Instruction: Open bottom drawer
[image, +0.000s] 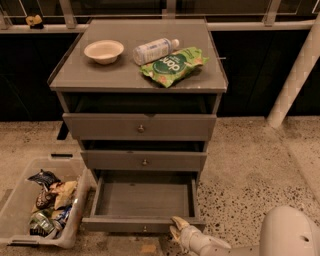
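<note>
Slim grey bottom drawer (142, 200) of cabinet: pulled well out, plain box bare. Pale claw (176, 229) low at front panel, right of small round metal knob (145, 228) — parted, gripping nothing. Risks: clumsy retreat bumping panel back in — further pull overrunning runners.

Bottom drawer (144, 227) pulled out at lower centre of frame; grey box open from above, rear part overhung by middle drawer front (144, 161). Gripper (179, 231) low at lower centre-right, just by the drawer front's right end. Plastic bin (17, 192) of wrappers close against the drawer's left side, lower left. Bare speckled floor (245, 165) right of cabinet, up to white post (295, 75) at right edge. Bench (75, 75) at upper centre taken up by bowl (103, 51), bottle (155, 50), green bag (172, 65).
</note>
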